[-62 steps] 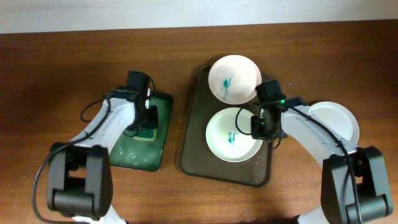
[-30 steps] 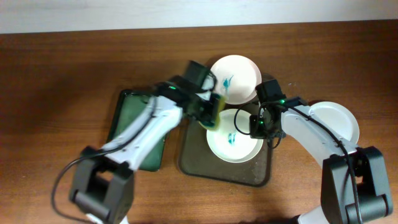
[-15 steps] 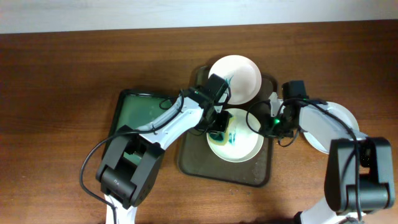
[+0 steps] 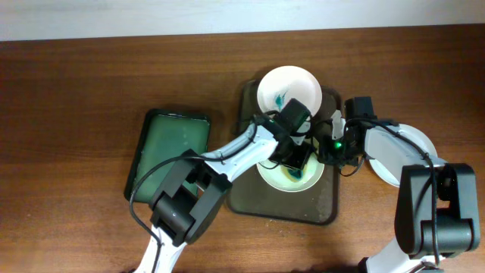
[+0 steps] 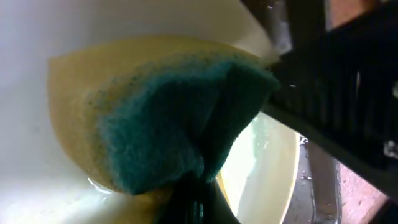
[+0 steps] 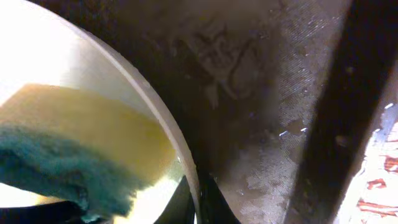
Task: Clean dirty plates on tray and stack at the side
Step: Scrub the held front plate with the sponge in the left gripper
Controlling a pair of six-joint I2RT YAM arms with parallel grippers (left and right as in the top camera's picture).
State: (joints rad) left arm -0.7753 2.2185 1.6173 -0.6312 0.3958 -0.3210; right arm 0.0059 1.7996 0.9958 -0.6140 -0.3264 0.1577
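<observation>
Inside the plate [image 5: 37, 37], left fingers [image 5: 189, 206] clamp sponge [image 5: 155, 124].

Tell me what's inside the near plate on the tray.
A sponge, held by the left gripper, presses on the plate's inside. Whatever stain lies under it is covered.

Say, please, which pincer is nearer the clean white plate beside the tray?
Right: the right pincer grips the dirty white plate's rim beside the clean plate; the left pincer sits mid-plate holding a yellow-green sponge.
</observation>
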